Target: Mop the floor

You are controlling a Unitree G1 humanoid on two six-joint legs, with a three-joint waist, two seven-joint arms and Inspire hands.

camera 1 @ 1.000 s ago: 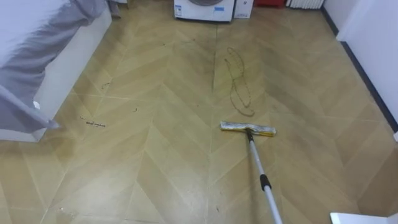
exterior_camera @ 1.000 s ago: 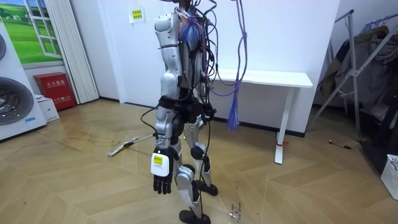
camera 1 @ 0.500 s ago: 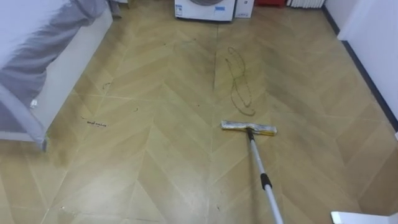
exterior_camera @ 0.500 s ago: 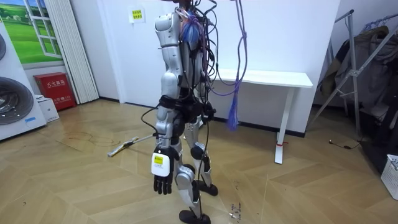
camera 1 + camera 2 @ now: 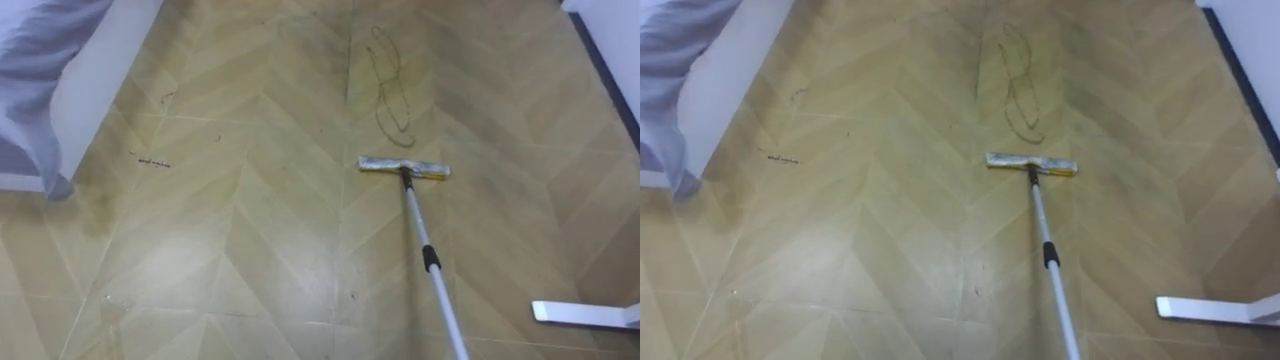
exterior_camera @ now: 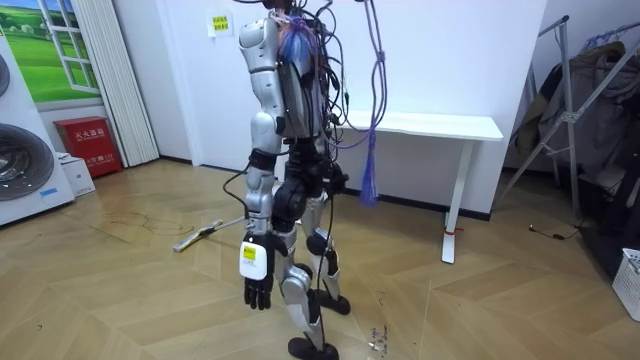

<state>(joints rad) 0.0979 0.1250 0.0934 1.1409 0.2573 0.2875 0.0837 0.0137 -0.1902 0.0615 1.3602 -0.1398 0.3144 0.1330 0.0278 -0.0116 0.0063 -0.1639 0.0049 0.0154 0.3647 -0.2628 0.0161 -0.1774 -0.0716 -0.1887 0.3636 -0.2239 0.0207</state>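
Note:
A mop lies flat on the wooden floor in front of me. Its flat pale head rests just below a dark scribbled mark. The grey handle with a black collar runs from the head toward me and out at the bottom edge. In the room view the mop lies to the room view's left of my legs, and I stand upright facing it. My left hand hangs beside my thigh, fingers relaxed, holding nothing and well away from the mop.
A bed with a grey sheet lines the left side. A white table's foot lies on the floor at lower right, and the white table stands by the wall. A washing machine and a red box stand ahead.
The eye view has tipped downward, so the far washing machine has left the picture. My torso has leaned slightly toward the room view's left. The mop has not moved.

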